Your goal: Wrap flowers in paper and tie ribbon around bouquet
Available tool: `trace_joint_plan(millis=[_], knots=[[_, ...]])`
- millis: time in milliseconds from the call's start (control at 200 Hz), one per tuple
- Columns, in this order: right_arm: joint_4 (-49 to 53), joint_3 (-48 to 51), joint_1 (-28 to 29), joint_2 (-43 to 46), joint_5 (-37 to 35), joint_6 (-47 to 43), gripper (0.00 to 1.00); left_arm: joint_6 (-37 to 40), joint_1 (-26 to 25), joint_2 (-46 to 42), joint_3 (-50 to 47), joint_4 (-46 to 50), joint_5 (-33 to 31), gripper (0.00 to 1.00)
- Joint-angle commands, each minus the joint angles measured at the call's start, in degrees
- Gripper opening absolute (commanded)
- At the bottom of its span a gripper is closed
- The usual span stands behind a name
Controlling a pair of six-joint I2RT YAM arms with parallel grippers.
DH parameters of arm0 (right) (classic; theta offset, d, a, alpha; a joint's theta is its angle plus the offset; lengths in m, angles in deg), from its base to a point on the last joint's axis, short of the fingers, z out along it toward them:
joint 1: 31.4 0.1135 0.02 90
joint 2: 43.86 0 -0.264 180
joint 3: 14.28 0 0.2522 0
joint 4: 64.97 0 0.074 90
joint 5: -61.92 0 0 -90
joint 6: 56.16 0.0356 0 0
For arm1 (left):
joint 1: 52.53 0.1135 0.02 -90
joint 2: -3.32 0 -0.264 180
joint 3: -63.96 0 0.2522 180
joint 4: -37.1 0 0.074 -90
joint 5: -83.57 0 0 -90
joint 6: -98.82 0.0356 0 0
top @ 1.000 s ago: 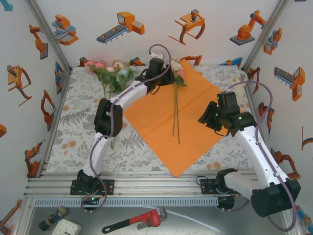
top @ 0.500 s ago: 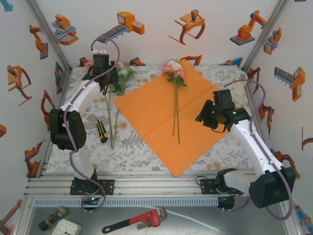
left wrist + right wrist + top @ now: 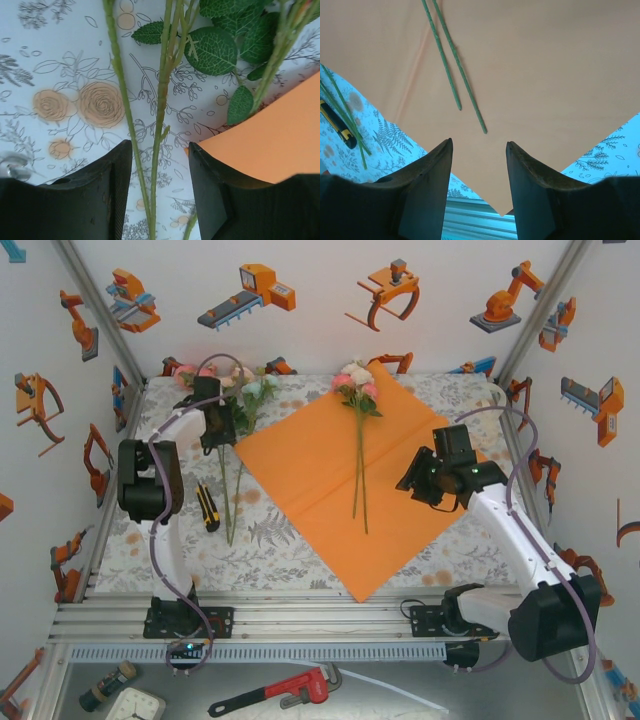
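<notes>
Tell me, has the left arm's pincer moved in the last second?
Yes. The left pincer swung left, away from the far corner of the orange paper, and now hangs over the loose flower stems left of it.

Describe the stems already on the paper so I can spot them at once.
Find the big orange paper lying like a diamond mid-table. The flowers lie along its centre, pink and white blooms at the far corner, two thin stems pointing toward the near edge. The other bunch lies off the paper, on the printed cloth.

Paper (image 3: 320, 480) lies central, with two flowers (image 3: 358, 390) on it, blooms at its far corner. Remaining flowers (image 3: 250, 392) lie left of it. Knife (image 3: 206, 506) lies left of their stems.
</notes>
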Motion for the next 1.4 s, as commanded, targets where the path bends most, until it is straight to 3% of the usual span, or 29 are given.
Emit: trace_joint_plan(millis=[0, 300, 501, 721, 886, 1011, 1242, 1392], knots=[[-0.26, 0.42, -0.38, 0.97, 0.38, 1.10, 0.46, 1.86, 0.36, 1.68, 4.13, 3.56, -0.84, 0.46], [-0.15, 0.47, -0.36, 1.72, 0.29, 1.62, 0.46, 1.26, 1.02, 3.02, 6.73, 5.21, 0.60, 0.05], [-1.39, 0.11, -0.34, 2.03, 1.85, 1.43, 0.46, 2.05, 1.07, -2.84, 7.08, 5.91, 0.07, 0.01], [-21.82, 3.93, 1.57, 3.99, 20.35, 1.44, 0.48, 0.37, -0.13, -11.85, 7.10, 5.83, 5.23, 0.00], [-24.11, 0.68, 5.82, 3.15, 19.32, -0.40, 0.48, -4.32, -4.32, -18.52, 6.74, 4.48, 8.96, 0.00], [-23.64, 0.25, 6.12, 4.88, 14.96, 0.05, 0.48, -13.71, -10.64, -20.99, 3.92, -4.75, 13.51, 0.00], [-13.19, 0.60, 6.06, 10.85, 2.29, -1.04, 0.48, -26.34, -23.88, -7.70, 12.81, -14.85, 12.81, 0.00], [-8.47, 1.38, 5.99, 13.98, 0.01, -2.41, 0.48, -29.96, -29.71, 4.95, 25.08, -18.08, 14.72, 0.00]])
